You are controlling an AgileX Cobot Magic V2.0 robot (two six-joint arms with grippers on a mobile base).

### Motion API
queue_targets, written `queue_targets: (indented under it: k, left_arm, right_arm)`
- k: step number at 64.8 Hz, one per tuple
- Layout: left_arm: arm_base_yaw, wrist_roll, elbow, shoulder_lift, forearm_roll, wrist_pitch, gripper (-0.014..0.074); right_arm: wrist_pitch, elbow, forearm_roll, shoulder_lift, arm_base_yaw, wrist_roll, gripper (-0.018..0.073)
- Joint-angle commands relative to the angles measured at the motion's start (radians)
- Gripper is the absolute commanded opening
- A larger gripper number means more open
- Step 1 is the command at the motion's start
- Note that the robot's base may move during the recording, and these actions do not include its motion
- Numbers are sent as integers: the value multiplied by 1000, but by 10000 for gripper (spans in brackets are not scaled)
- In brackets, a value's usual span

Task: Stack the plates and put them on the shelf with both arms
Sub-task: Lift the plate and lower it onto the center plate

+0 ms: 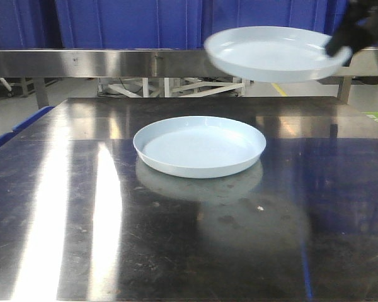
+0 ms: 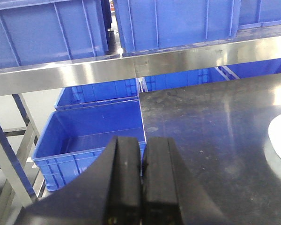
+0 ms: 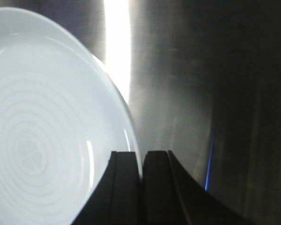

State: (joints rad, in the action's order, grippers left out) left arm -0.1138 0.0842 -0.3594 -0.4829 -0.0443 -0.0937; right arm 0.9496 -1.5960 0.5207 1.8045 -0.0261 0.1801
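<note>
The pale bluish-white round glossy plate [image 3: 47, 140] in the black right gripper [image 3: 141, 161] is showing faint concentric rings. Below that gripper, a second pale bluish-white round plate [image 1: 200, 146] is matching it in tint, and the dark grey steel table [image 1: 82, 239] is carrying white glare streaks. Beyond the black left gripper [image 2: 141, 150], deep blue ribbed plastic crates [image 2: 93, 136] are flanking a silvery steel shelf rail [image 2: 84, 72].

Pale lower plate [image 1: 200, 146] lying flat, upper plate [image 1: 274, 53] raised
</note>
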Motion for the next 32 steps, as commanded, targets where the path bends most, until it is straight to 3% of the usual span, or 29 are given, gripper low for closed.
queue_targets:
  k: [1,13,22,32]
  left_arm:
    - [2,-10,-29,-3,2,87,83]
    - [2,-10,-29,-3,2,87,83]
    - [2,-10,-29,-3,2,87,83]
    - [2,-10,-29,-3,2,87,83]
  right_arm:
    - [-80,-26,49,-28,73,11,48]
    - [-85,-25,44,57,178,11,48]
    - [-84,-24,44,108,189,-27,57]
    - [-80,-10,11,109,189,-31,132]
